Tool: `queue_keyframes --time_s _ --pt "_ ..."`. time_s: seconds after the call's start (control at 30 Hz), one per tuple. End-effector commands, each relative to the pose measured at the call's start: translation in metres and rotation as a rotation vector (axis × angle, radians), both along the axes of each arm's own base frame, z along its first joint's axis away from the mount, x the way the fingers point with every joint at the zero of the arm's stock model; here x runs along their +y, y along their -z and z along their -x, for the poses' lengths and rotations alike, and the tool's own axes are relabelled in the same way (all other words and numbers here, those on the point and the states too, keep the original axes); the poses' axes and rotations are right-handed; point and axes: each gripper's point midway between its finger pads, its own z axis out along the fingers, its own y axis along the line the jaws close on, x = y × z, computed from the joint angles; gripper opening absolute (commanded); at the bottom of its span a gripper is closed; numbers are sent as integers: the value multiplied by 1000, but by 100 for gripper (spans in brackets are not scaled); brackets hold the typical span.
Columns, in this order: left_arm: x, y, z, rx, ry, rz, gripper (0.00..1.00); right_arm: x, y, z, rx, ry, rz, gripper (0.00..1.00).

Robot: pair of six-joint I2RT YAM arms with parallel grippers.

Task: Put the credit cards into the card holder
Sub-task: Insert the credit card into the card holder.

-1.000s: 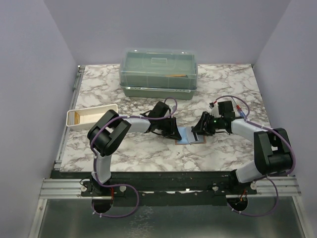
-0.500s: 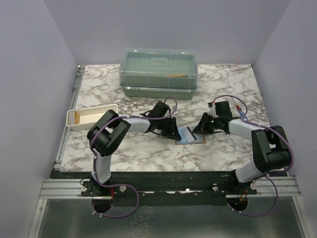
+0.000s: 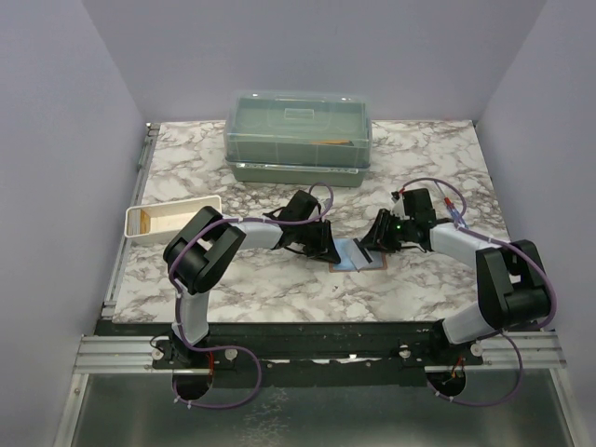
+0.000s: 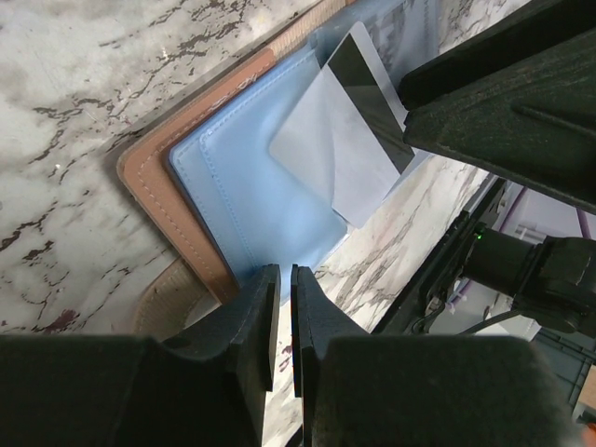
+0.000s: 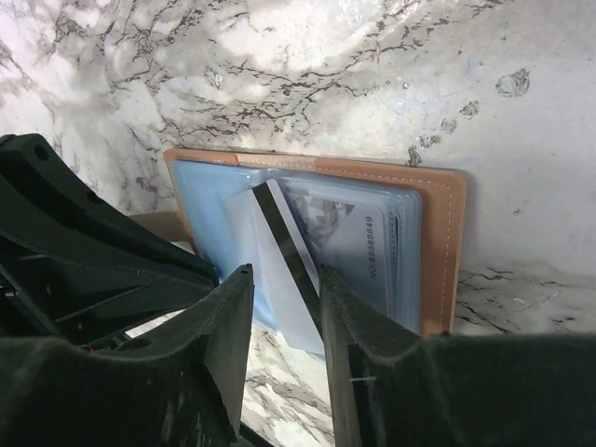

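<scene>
The brown card holder [image 3: 370, 264] lies open on the table between the arms, its bluish pockets up; it also shows in the left wrist view [image 4: 154, 177] and the right wrist view [image 5: 438, 242]. A pale credit card with a black stripe [image 5: 279, 279] leans tilted over the pockets, also seen in the left wrist view [image 4: 340, 149]. Another card with printed numbers [image 5: 363, 247] sits in a pocket. My right gripper [image 5: 284, 279] is open with its fingers either side of the striped card. My left gripper [image 4: 284, 275] is shut, its tips at the holder's blue edge.
A big translucent green lidded box [image 3: 300, 135] stands at the back middle. A long white tray [image 3: 172, 217] lies at the left. The two grippers [image 3: 328, 250] [image 3: 371, 244] are close together over the holder.
My right gripper has shifted slightly left and back over the holder. The left arm has not moved.
</scene>
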Motion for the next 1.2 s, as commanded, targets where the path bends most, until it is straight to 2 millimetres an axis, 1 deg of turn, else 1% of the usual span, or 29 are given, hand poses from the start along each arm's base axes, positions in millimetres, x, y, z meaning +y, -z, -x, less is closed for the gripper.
queue_keyframes --time_s 0.0,0.1,0.33,0.47,0.53,0.6,0.7,0.83,0.87,0.9,0.97,1.1,1.17 --pt "20 22 12 27 -6 -109 18 -23 28 36 172 62 108 42" --pt "19 23 12 30 -3 -108 18 -24 26 37 171 70 113 47" --pt "19 22 12 28 1 -105 18 -27 25 44 202 88 125 49" --pt "17 20 12 29 3 -98 18 -22 25 50 224 65 95 49" --pt "15 17 12 30 11 -86 21 -14 20 51 217 47 47 49" --pt "11 7 12 27 24 -57 26 -13 17 50 207 54 34 49" --pt "3 -16 10 -1 43 -5 33 -17 19 47 201 79 59 49" --pt "-8 -50 7 -48 69 67 34 -22 20 46 195 95 85 49" --pt "-11 -55 8 -49 75 79 32 -22 20 46 195 96 87 49" --pt "-16 -59 9 -46 85 91 27 -22 20 46 194 97 85 49" --pt "-25 -60 12 -35 103 107 18 -23 20 46 191 100 86 49" --pt "-38 -45 16 3 127 110 11 -22 20 46 187 102 80 49" --pt "-42 -36 12 7 119 110 9 -22 19 47 184 102 76 48"
